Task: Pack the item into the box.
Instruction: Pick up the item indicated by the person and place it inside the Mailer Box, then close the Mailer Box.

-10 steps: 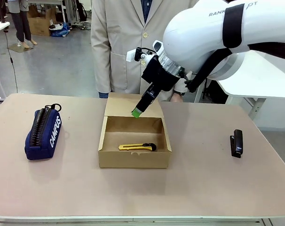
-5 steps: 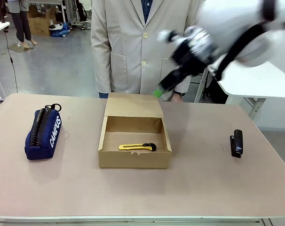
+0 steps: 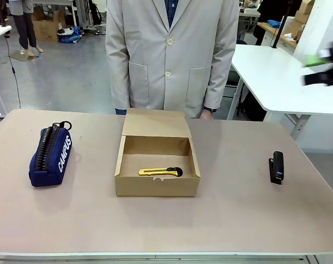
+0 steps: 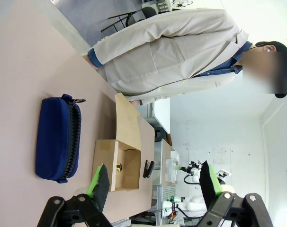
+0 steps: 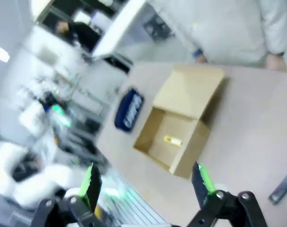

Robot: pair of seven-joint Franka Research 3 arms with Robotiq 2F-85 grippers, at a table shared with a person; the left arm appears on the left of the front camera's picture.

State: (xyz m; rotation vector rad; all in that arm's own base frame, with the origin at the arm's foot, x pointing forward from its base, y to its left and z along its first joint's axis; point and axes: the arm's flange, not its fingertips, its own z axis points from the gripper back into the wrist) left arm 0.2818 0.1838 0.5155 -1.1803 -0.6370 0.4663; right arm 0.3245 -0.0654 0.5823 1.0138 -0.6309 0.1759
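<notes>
One slim yellow knife [image 3: 155, 172] lies flat on the floor of the box [image 3: 155, 188] in the front view, near the front wall, with its black end to the picture's right. The flap lid is up at the far side, just before the person [image 3: 172, 55]. The pencil case [image 3: 51, 157] and the stapler [image 3: 276, 167] sit well apart on either side of the table [image 3: 232, 220].

Over to the left wrist view: the left gripper [image 4: 155, 182] has its fingers spread wide with nothing between them. It is far back from the box, where a speck of yellow shows inside.

Right wrist view, smeared by motion: the right gripper [image 5: 146, 184] is high up, well off to the right of the box, jaws apart and empty, the knife plainly inside.

My read is that the knife is light, rigid and smooth-sided, and that it sits low. Any grip should pinch across its narrow body near the middle, since a hold out at one end would likely let it swivel
</notes>
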